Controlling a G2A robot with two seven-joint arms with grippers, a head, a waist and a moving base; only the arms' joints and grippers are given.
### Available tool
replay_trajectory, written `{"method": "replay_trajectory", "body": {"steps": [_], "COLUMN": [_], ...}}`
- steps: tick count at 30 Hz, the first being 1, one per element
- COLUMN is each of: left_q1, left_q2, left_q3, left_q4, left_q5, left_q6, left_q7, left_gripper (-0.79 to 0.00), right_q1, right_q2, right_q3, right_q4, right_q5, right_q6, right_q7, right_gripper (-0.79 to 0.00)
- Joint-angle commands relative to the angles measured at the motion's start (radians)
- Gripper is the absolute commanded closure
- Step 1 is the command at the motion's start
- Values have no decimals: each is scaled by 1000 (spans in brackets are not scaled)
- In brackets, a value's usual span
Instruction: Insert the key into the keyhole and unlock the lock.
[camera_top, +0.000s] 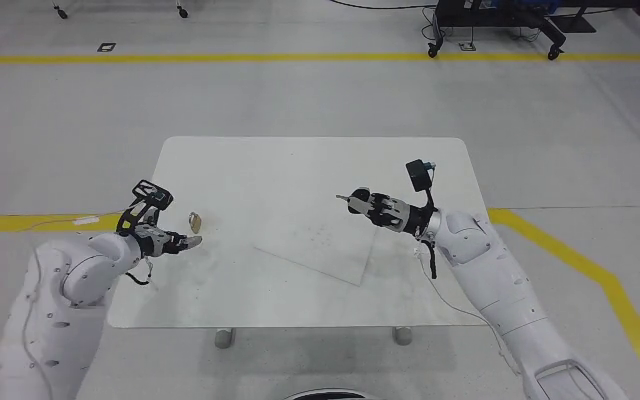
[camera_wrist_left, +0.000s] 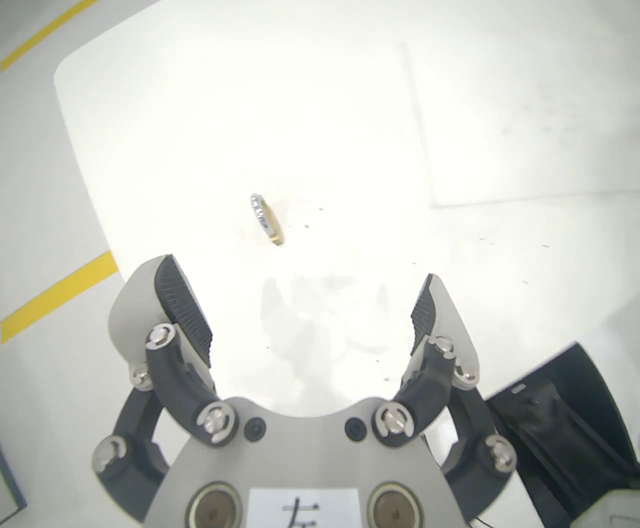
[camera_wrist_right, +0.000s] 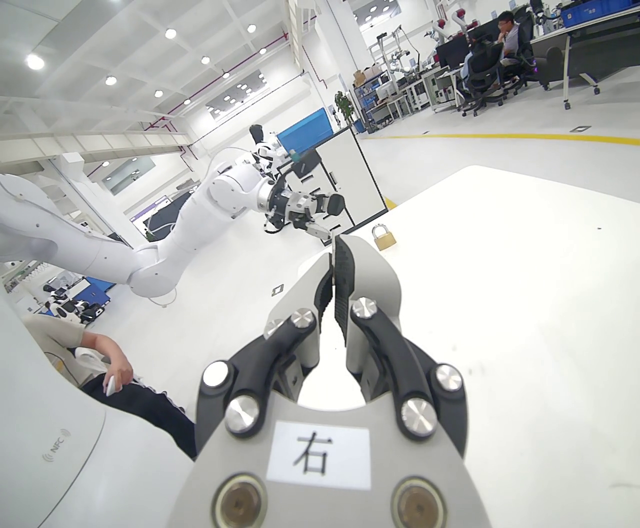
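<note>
The brass padlock (camera_top: 196, 218) stood ungrasped on the white table (camera_top: 300, 170) just ahead of the left gripper (camera_top: 188, 242), jaws spread wide, while the right gripper (camera_top: 356, 203), well apart, was pinched on what looked like the key (camera_top: 343, 197), so inserting and turning were left.

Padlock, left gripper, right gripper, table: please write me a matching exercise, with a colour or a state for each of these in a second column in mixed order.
Column one:
1. padlock
2. left gripper
3. right gripper
4. table

Column two:
A. shut on the key, above the table
B. brass-coloured, on the table
C. white top
D. open, holding nothing

Pairs: 1-B, 2-D, 3-A, 4-C.
</note>
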Motion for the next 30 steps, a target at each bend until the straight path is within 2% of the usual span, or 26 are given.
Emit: {"method": "replay_trajectory", "body": {"steps": [1, 6, 9, 11, 12, 14, 19, 28, 30], "left_q1": [-50, -112, -127, -137, -144, -162, -217, -275, -278], "left_q2": [-5, -11, -11, -12, -13, -15, -23, -29, -29], "left_q3": [34, 74, 96, 113, 121, 134, 173, 224, 228], "left_q4": [67, 126, 143, 160, 171, 195, 263, 317, 320], "left_q5": [-37, -64, -33, -5, -4, -7, -55, -37, -29], "left_q6": [68, 144, 149, 162, 165, 173, 193, 213, 212], "left_q7": [-5, -24, -29, -28, -30, -28, -42, -51, -52], "left_gripper": [-785, -785, -717, -705, -674, -560, -385, -326, -243], "right_q1": [0, 0, 0, 0, 0, 0, 0, 0, 0], "right_q2": [0, 0, 0, 0, 0, 0, 0, 0, 0], "right_q3": [0, 0, 0, 0, 0, 0, 0, 0, 0], "right_q4": [0, 0, 0, 0, 0, 0, 0, 0, 0], "right_q5": [0, 0, 0, 0, 0, 0, 0, 0, 0], "right_q6": [0, 0, 0, 0, 0, 0, 0, 0, 0], "right_q7": [0, 0, 0, 0, 0, 0, 0, 0, 0], "right_gripper": [0, 0, 0, 0, 0, 0, 0, 0, 0]}}
